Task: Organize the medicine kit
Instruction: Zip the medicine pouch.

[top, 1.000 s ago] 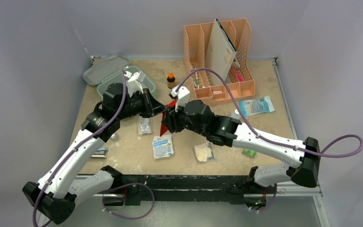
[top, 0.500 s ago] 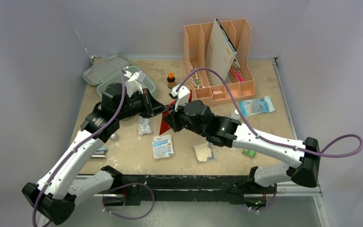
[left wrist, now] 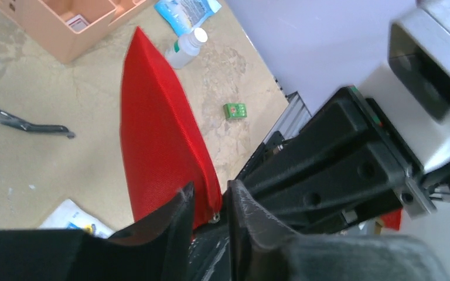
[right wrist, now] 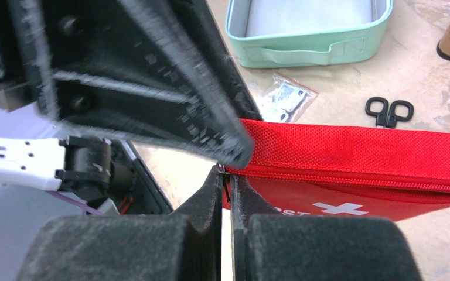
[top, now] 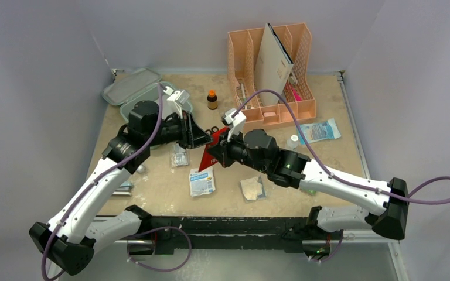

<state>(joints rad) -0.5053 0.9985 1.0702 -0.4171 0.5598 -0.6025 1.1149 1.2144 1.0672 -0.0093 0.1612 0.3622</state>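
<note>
**Medicine kit [top: 130, 88] open at rear left; both arms meet at one corner of the red pouch [top: 206, 159]**

Far left, rear. The mint-green medicine kit lies open on the table [top: 158, 193]. Its lid is flat toward the back corner, and its tray sits mouth up beside it, toward the centre.

Left of centre. My left gripper [top: 202, 139] reaches rightward from just in front of the tray. In its wrist view the jaws stand a narrow slit apart, with the pouch's corner in that slit. I cannot tell whether they pinch the fabric or only flank it.

Centre. The red pouch is held on edge. In the overhead view its long axis runs from rear right to near left.

Right of centre. My right gripper [top: 218, 151] is clenched on the zip pull [right wrist: 221, 168] at that same corner.

Further back. The scissors [right wrist: 389, 111], brown bottle [top: 212, 99] and peach organizer [top: 304, 108] stand apart from both grippers.

Governing relation. From the meeting jaws the kit lies leftward and to the rear, partly behind the left wrist. The tray presents its long side to the right wrist camera, so its long axis runs across that arm's line of reach. The left arm is plainly the nearer, since its wrist overhangs the tray's near edge. The right arm would have to cross over the left to get there. I judge that anything bound for the tray should travel by the left arm.
</note>
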